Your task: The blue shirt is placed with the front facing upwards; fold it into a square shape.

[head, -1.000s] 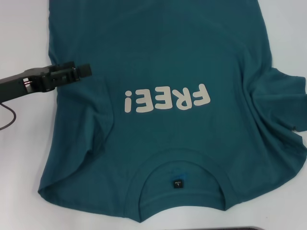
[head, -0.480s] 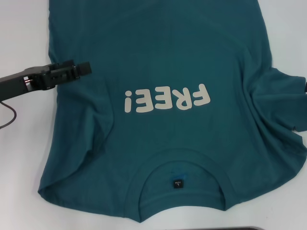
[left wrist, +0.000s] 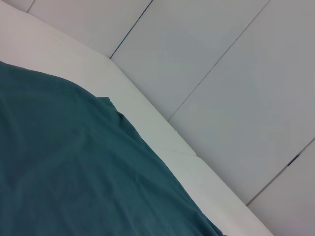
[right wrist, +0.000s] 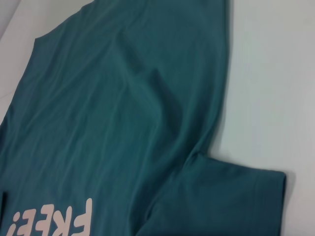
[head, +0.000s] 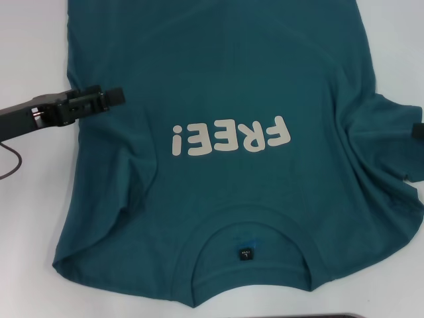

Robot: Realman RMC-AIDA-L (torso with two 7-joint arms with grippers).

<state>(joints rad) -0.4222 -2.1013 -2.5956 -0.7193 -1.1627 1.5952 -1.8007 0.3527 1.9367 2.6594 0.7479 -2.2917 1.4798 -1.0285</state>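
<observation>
Your shirt (head: 225,132) lies front up on the white table (head: 33,40), spread across most of the head view with the collar (head: 252,218) nearest the robot and the hem running off the far edge. The cloth is a soft, matte teal-blue knit, and it is not flat: long shallow creases fan out from the left sleeve area, and the right sleeve (head: 397,146) is bunched into thick folds. White block letters (head: 230,137) reading "FREE!" sit across the chest, upside down from the head camera, smooth and slightly glossy against the weave. The ribbed collar makes a round arc, with a small black tag (head: 245,254) inside it.

The left gripper (head: 109,98) reaches in from the left over the shirt's left edge, a black, angular, hard-edged shape; you cannot tell from any view whether its jaws are open or closed, or whether it touches the cloth. Against half a second ago it sits a touch lower and nearer the robot, by very little.

At the right edge a dark block, the right gripper (head: 418,130), now pokes in beside the bunched sleeve, more of it showing than before; its jaws cannot be judged either. The shirt's folds look unchanged
</observation>
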